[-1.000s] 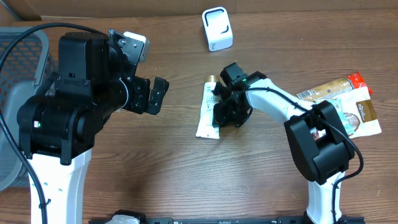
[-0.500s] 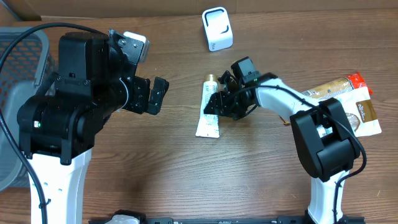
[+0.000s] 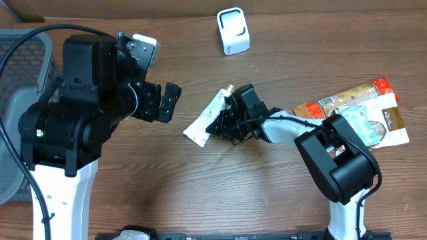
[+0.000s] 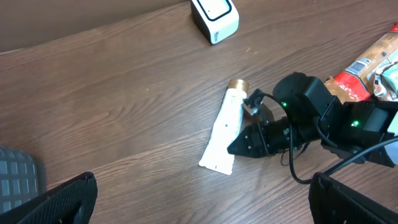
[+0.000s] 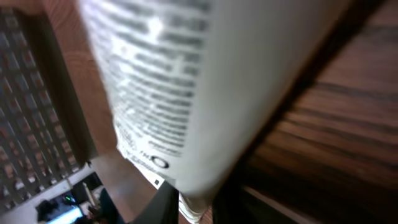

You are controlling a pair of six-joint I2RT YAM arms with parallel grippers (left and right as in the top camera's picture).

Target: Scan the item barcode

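Brown wood-grain worktop (image 3: 133, 200), with a tan board (image 3: 100, 5) along its far edge. A white scanner (image 3: 233, 31) stands near that edge. Far left of the scanner, a grey mesh basket (image 3: 13, 100) is largely hidden by my left arm. Nearer me than the scanner, the white tube (image 3: 211, 115) lies slantwise, gold cap toward the scanner, pinched in my narrow right hand (image 3: 220, 127); its small print is blurred. Snack packets (image 3: 360, 110) lie to the scanner's right. My left hand (image 3: 162, 101) gapes wide, holding nothing.

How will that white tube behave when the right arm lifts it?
The tube is probably light and semi-soft; its flat crimped end may sag beyond the right gripper. Its smooth skin could slip. The round gold cap end might roll if dropped.
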